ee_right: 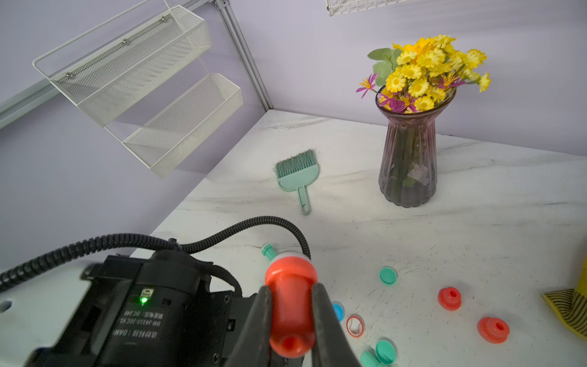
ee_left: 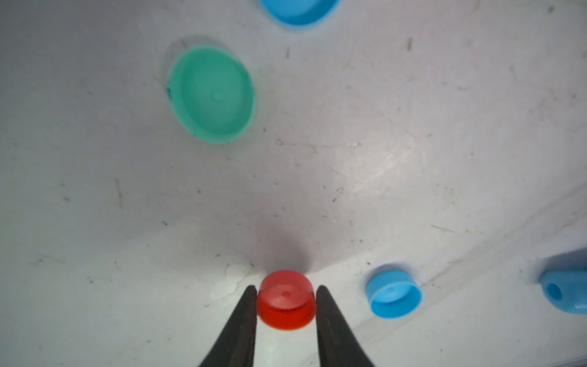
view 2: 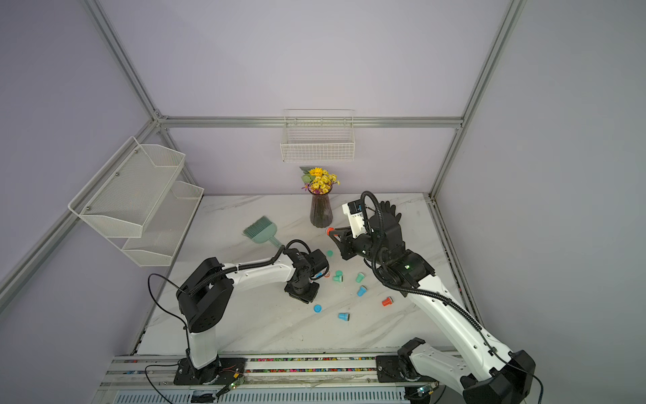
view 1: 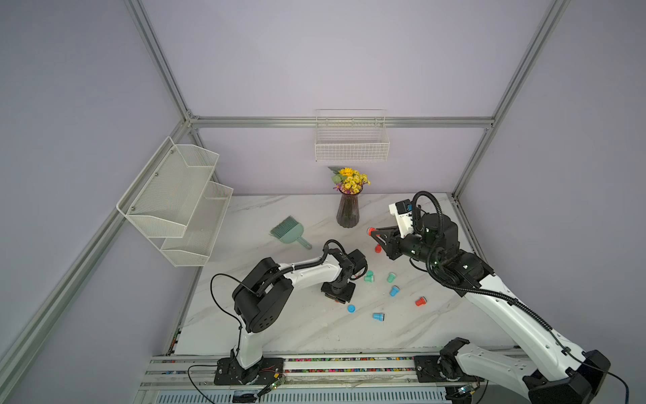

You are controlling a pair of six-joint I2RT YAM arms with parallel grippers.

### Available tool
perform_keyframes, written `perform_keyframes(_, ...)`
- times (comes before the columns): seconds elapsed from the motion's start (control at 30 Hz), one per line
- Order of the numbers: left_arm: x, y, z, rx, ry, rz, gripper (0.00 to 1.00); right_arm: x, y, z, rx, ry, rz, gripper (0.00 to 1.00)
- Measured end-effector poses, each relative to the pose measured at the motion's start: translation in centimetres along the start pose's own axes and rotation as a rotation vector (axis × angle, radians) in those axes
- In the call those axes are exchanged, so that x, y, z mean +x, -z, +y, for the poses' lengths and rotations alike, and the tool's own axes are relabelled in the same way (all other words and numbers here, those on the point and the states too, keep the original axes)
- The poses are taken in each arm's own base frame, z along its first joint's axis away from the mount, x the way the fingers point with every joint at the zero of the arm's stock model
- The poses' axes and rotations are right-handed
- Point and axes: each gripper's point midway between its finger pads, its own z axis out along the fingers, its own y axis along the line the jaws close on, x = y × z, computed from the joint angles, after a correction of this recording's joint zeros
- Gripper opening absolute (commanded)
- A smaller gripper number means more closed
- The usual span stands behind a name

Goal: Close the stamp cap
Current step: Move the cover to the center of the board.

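You had soft, even light and faint shadows on the worktop [view 1: 314, 332]. Your left wrist view was blurred, with a dark shadow by the red cap [ee_left: 286, 300].

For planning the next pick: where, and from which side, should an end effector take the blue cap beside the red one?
Probably the blue cap by its round side wall, across the width, from straight above: it sits flat on the table, wall upright, nothing touching it.

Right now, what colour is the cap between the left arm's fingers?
Red. The cap shows best in the left wrist view.
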Motion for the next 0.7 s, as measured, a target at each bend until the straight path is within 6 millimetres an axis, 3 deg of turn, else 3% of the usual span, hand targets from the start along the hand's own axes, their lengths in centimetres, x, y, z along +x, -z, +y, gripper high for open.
perform_keyframes(0.2, -0.4, -0.6, -0.3, -0.001, 0.005, -0.003, 0.52, -0.2, 0.1, -0.2, 0.019, -0.003, -0.004, 0.0)
perform_keyframes(0.4, -0.8, -0.2, 0.2, -0.021, 0.007, -0.024, 0.55, -1.0, 0.5, -0.3, 0.04, -0.019, -0.013, 0.0)
perform_keyframes(0.57, -2.1, 2.8, 1.5, 0.007, 0.047, -0.1, 0.57, -1.7, 0.0, -0.8, 0.079, -0.096, 0.009, 0.0)
perform_keyframes(0.7, -4.0, 6.6, 4.5, 0.052, 0.13, -0.201, 0.57, 0.2, -1.3, -1.2, 0.115, -0.182, 0.086, 0.0)
